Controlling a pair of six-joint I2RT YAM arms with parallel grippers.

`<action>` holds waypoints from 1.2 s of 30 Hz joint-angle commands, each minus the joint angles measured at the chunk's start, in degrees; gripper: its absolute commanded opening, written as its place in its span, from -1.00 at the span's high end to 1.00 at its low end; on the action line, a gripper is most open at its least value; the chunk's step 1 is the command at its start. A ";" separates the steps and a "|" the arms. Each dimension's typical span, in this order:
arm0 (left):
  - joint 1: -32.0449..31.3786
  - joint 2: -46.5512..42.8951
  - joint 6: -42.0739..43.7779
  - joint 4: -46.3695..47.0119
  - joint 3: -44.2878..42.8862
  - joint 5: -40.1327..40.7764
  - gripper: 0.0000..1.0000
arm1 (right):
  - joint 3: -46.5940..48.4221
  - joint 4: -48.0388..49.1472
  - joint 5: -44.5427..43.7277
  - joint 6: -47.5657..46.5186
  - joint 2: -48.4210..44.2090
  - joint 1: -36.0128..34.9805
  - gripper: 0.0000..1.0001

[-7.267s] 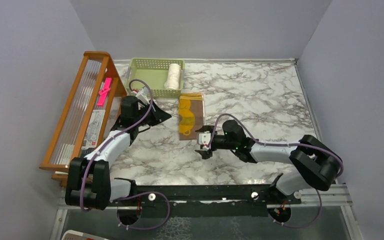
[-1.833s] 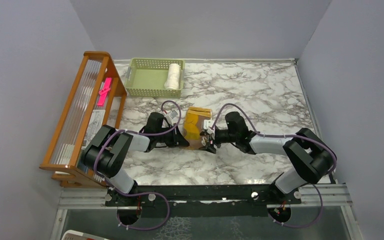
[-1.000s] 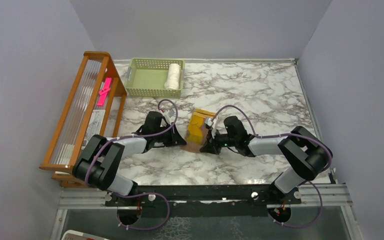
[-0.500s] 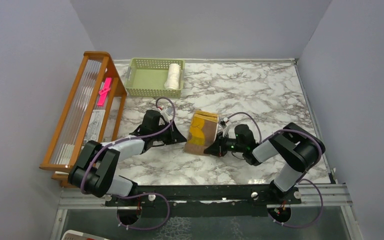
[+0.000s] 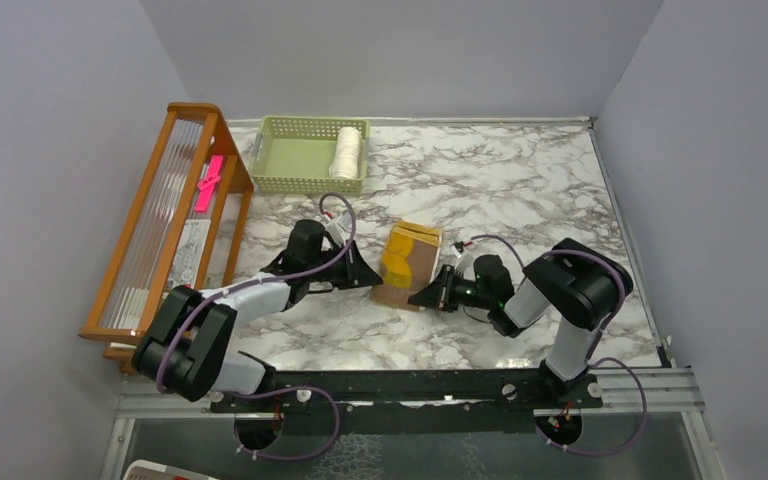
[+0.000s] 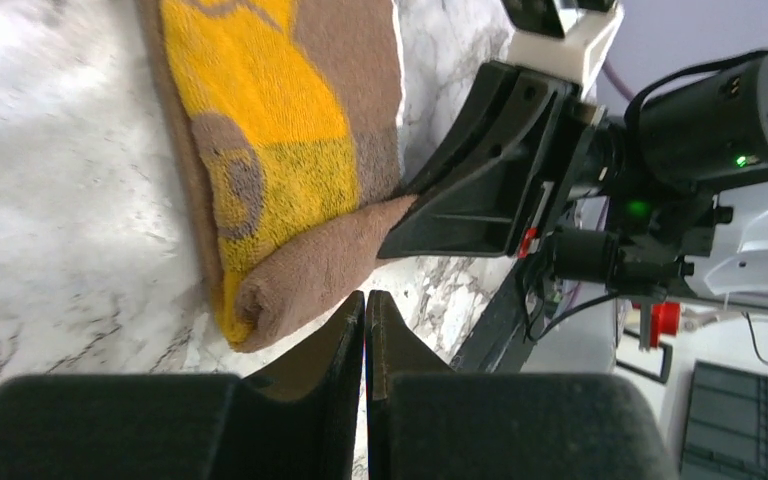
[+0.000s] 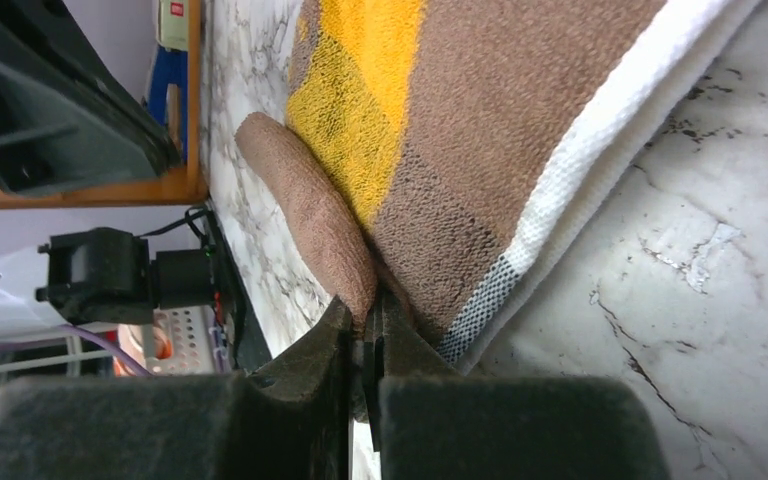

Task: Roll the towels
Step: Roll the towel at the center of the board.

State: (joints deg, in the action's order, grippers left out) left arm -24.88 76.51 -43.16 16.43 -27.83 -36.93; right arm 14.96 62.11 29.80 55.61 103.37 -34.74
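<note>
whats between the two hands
The yellow towel, its near edge rolled, lies between the left hand and right hand; the top view shows it.

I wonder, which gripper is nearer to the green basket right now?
Left. The left gripper sits at the left edge of the yellow towel, with the basket beyond it; the right gripper is at the towel's near right corner, farther away.

Robotics lab booth: grey partition walls [image 5: 400, 50], marble-look counter [image 5: 520, 180], left arm [image 5: 240, 295] and right arm [image 5: 575, 285] bolted to black rail [image 5: 410, 384].

Black joints [image 5: 580, 285], white links [image 5: 250, 294], purple cables [image 5: 331, 196]
</note>
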 commanded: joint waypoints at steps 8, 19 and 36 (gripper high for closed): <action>-1.83 18.43 -1.08 14.15 1.12 -1.01 0.97 | 2.93 -12.31 -3.17 -1.68 -3.66 0.38 0.98; -1.75 23.63 0.57 14.18 0.68 1.29 1.00 | 9.08 -34.96 -21.80 -50.74 -32.26 -5.06 -0.41; -1.66 21.56 1.76 10.52 -0.11 2.91 1.00 | 16.69 -42.31 -45.15 -91.23 -21.85 -31.47 -0.59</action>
State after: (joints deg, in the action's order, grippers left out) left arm -26.65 97.80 -44.40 32.64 -28.38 -39.66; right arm 37.91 23.59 0.86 -17.41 78.70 -55.66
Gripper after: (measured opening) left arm 0.010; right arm 0.733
